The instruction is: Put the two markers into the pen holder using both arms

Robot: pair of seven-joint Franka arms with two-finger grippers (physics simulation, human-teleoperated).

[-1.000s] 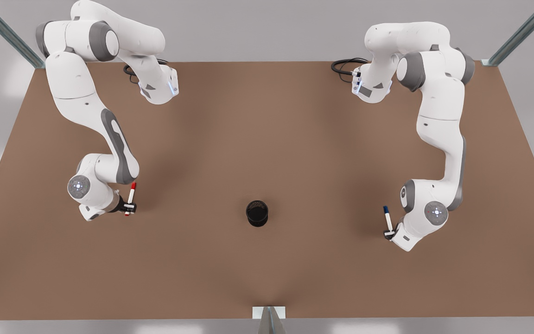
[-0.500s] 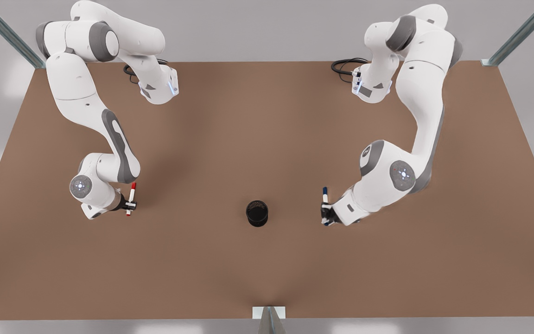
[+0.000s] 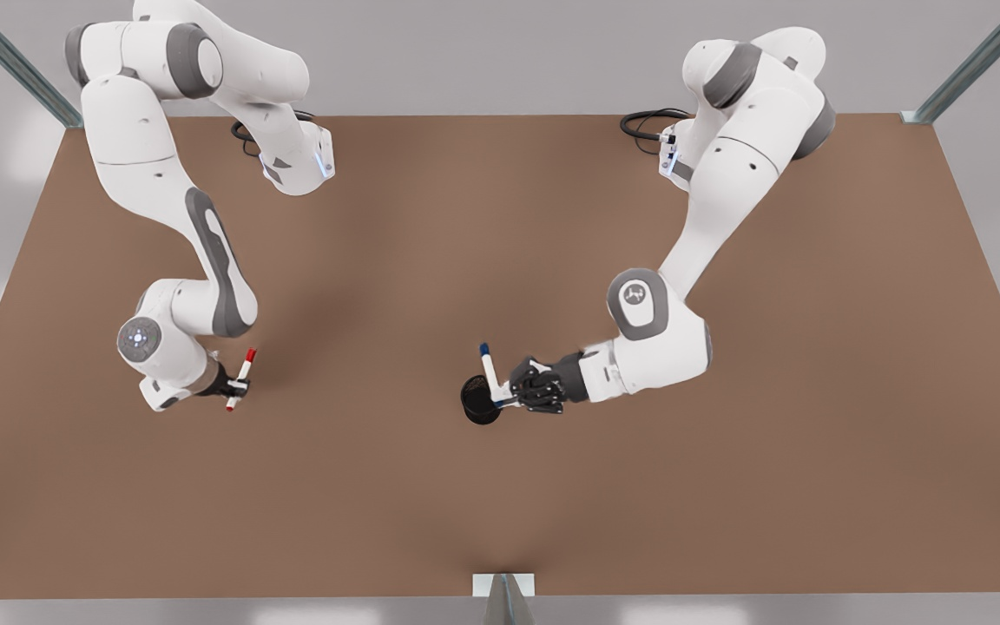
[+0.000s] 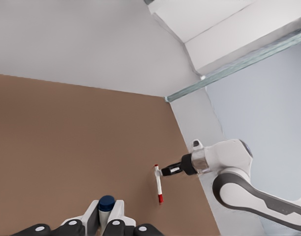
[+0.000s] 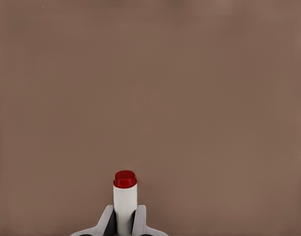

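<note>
Left gripper [image 3: 507, 392]: clamped on blue-capped marker [image 3: 490, 373] — over pen holder [image 3: 477, 401], frame centre.
Right gripper [image 3: 235, 387]: clamped on red-capped marker [image 3: 240, 378] — left of frame, above table [image 3: 500, 503].

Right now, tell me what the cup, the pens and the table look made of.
Cup: black with a dull finish, maybe mesh metal or plastic; the weave is too fine to tell. Blue pen and red pen: smooth white barrels with glossy coloured caps, likely plastic. Table: flat matte brown with no grain, perhaps board or laminate.
</note>
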